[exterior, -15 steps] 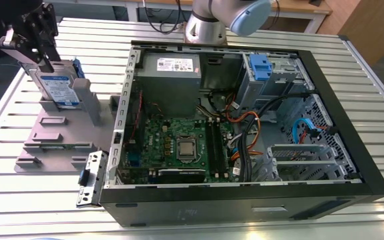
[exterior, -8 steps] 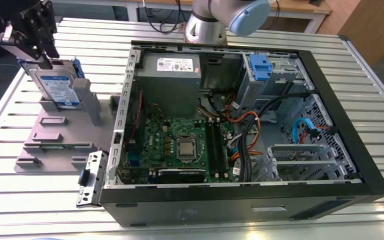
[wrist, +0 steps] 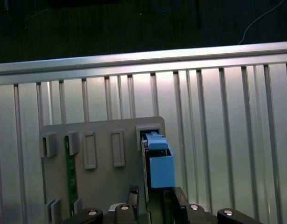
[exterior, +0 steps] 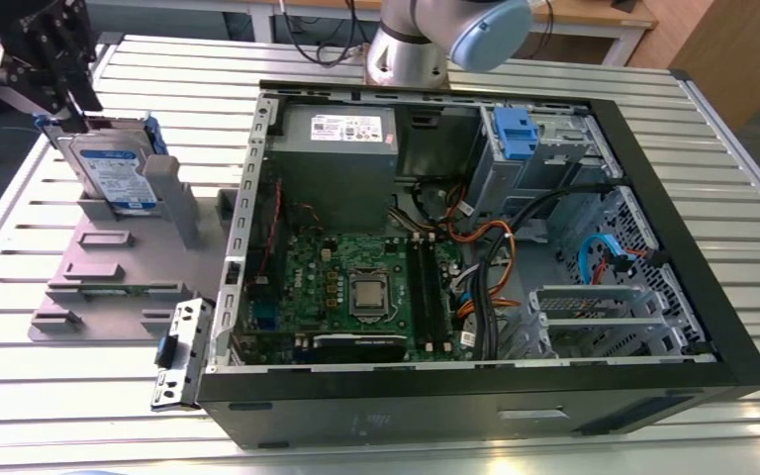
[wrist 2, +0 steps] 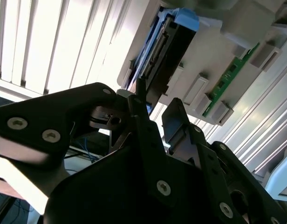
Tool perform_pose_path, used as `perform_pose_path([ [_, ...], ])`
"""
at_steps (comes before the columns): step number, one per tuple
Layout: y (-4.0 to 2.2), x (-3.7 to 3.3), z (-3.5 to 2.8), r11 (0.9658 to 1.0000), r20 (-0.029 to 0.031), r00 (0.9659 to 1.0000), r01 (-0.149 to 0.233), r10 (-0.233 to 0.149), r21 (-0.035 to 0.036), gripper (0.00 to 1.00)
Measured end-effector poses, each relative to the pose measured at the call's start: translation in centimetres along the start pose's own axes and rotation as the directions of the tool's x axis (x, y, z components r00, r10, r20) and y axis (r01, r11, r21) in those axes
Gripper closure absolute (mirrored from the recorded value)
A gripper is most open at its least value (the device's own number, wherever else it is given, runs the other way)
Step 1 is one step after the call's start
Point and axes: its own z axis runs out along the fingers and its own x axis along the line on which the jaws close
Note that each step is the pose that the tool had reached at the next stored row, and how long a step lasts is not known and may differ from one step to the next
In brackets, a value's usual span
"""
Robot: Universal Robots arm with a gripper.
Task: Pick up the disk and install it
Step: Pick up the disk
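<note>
The disk point(exterior: 116, 173) stands on edge in a slot of a grey holder point(exterior: 116, 267) at the exterior view's left, its white-and-blue label showing between blue rails. My gripper point(exterior: 83, 117) hangs right at the disk's upper end. In the first wrist view the gripper point(wrist: 153, 196) is open, one finger point(wrist: 133, 196) on each side of the disk's blue rail point(wrist: 161, 170). The second wrist view has the gripper point(wrist 2: 155, 109) with a gap between its fingers, short of the disk's dark edge point(wrist 2: 169, 46).
An open computer case point(exterior: 486, 391) lies on the slatted metal table point(exterior: 750, 148), with a blue-clipped drive bay point(exterior: 513, 134) at its far corner. A green board point(exterior: 123, 290) sits in the holder. A metal bracket point(exterior: 182, 351) lies beside the case. The arm's base point(exterior: 414, 45) stands behind.
</note>
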Motion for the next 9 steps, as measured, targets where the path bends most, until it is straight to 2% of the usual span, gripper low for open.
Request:
perform_pose_path([
  [5, 1.14, 0.03, 0.09, 1.0, 0.0012, 1.0, 0.003, -0.003, -0.0001, 0.59],
  [9, 1.41, -0.13, 0.23, 1.0, 0.0058, 1.0, 0.006, -0.006, -0.0005, 0.59],
])
